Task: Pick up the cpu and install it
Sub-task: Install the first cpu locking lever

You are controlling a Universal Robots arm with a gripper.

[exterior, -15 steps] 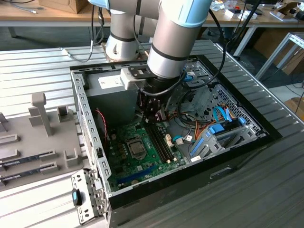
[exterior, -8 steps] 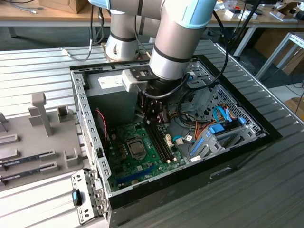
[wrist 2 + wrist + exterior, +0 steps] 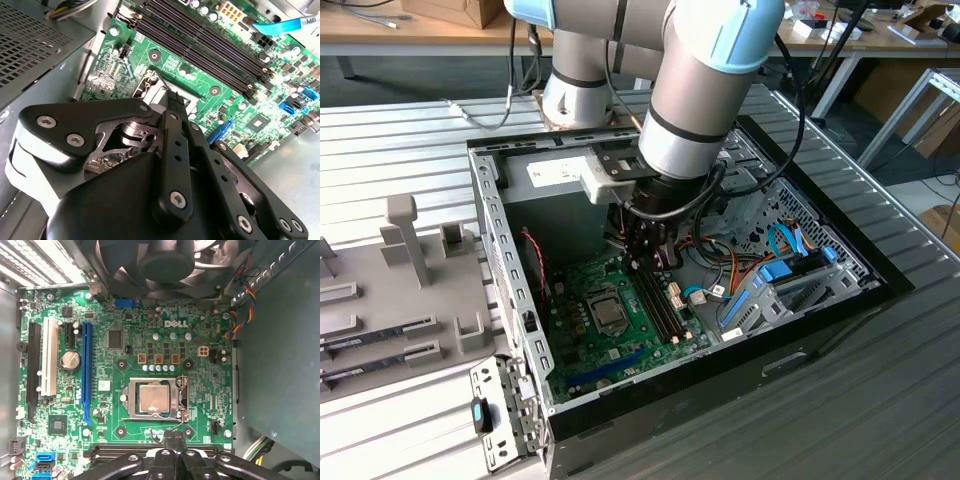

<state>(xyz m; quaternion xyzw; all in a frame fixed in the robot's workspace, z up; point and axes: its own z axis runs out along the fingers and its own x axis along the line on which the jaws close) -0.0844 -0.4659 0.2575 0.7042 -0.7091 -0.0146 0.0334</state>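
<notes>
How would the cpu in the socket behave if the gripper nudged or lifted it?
The cpu looks like a thin, flat metal-topped square, so probably stiff and light. It lies inside the socket frame, so a sideways nudge likely won't slide it. Its smooth top and low profile probably offer the gripper little to pinch.

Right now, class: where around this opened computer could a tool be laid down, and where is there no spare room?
Free: the ribbed table behind the grey fixture tray, and the table's near corner, on the exterior view's right. Crowded: inside the case, where the gripper hangs over the green board beside cables.
</notes>
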